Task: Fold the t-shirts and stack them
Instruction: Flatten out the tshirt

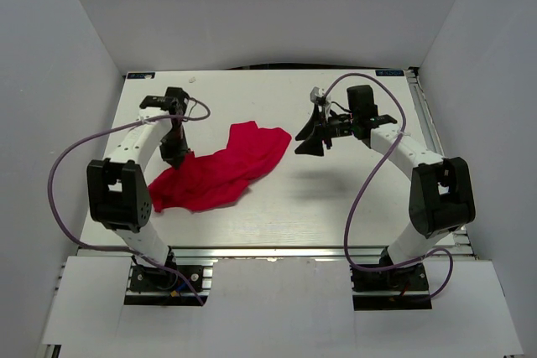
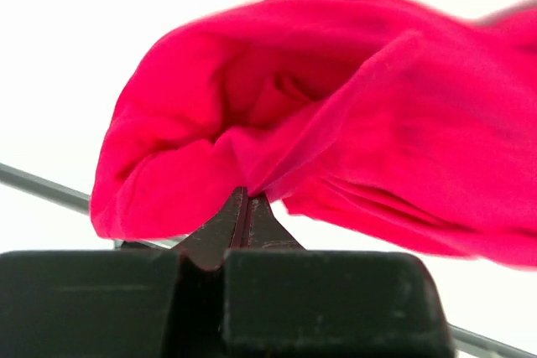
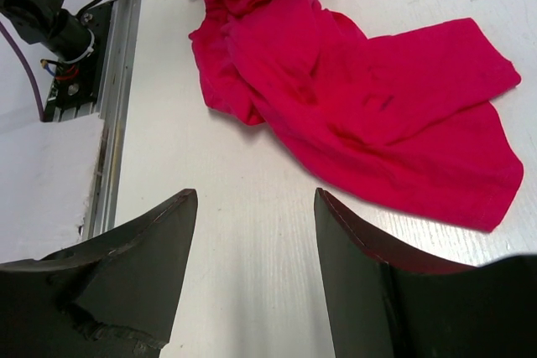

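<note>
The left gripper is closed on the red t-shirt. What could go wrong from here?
1. The left gripper pinches only a small bunched fold of the red t-shirt; lifting could let it slip out.
2. The right gripper is open and apart from the cloth, so a one-sided pull may drag the crumpled shirt across the table rather than spread it.

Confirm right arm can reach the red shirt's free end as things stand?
Probably yes: right gripper is open, with only bare table between it and the t-shirt; the left gripper pinches the far end.
</note>
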Controlling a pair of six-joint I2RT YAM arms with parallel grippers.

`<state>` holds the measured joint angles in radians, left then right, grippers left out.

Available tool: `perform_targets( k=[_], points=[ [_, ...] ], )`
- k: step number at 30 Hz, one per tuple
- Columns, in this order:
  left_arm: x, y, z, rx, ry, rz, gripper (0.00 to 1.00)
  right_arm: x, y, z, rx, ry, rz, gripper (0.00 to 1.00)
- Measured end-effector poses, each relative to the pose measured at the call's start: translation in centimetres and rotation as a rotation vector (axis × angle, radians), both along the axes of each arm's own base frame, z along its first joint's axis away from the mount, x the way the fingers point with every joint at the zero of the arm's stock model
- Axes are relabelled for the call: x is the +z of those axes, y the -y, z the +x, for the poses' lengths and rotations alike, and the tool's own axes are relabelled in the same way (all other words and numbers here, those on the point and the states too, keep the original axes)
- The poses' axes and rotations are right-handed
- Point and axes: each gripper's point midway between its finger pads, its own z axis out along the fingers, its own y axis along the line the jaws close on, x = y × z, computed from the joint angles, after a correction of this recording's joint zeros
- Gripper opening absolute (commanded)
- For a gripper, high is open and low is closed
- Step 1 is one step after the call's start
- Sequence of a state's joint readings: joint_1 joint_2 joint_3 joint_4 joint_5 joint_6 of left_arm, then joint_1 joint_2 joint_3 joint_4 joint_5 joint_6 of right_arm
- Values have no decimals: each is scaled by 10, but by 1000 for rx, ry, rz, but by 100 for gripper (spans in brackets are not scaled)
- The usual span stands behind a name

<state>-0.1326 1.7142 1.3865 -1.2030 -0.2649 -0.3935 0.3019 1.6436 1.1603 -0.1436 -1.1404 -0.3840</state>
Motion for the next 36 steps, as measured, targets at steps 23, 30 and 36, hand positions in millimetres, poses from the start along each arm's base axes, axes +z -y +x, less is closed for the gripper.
perform_targets(
  k=[23,30,36],
  points=[
    [92,30,46,29,363,-272,0,-3,-10,-3,13,-11,-26,64],
    [33,23,47,39,239,-276,0,-11,-12,-2,9,-42,-38,64],
    [0,29,64,5,193,-298,0,-11,-12,-2,6,-44,-40,64]
  ],
)
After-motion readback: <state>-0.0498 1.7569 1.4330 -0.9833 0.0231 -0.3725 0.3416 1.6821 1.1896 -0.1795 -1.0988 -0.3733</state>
